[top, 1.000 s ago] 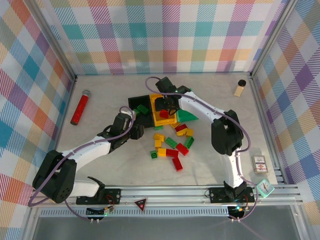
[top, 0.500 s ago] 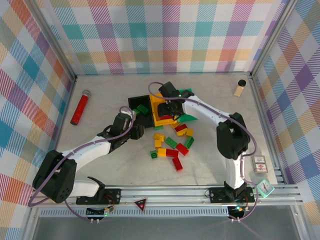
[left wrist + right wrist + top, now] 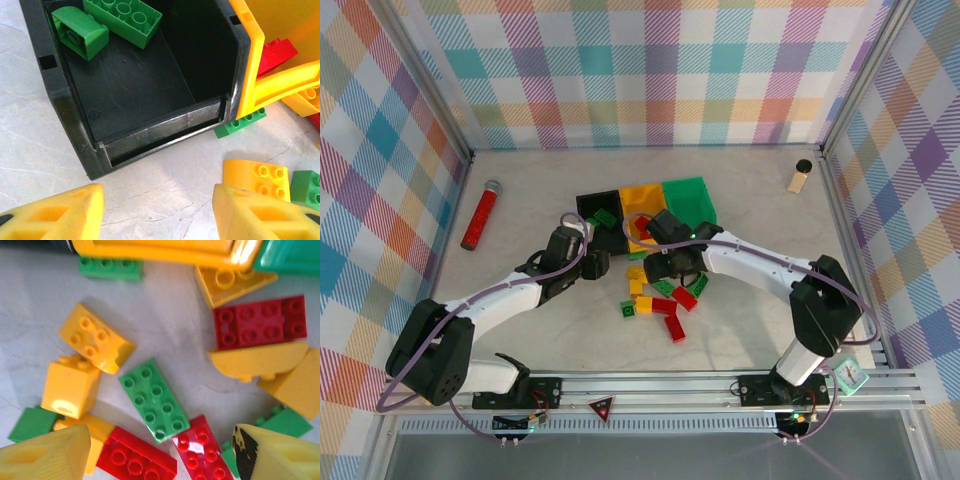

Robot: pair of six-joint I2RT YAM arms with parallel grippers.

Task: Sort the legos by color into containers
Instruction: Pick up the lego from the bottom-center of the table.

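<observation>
green brick (image 3: 154,399) lies under my right pincer (image 3: 160,442), spread wide and empty to straddle it.

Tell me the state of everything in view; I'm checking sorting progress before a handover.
black bin, upright, holding two green bricks
yellow bin, upright, two red bricks inside
green bin, upright, no bricks visible
loose bricks, scattered on the table, unsorted
left gripper, jaws open, empty, facing black bin
right gripper, jaws open, empty, over loose bricks
red cylinder, lying flat, capped
tan bottle, capped
</observation>
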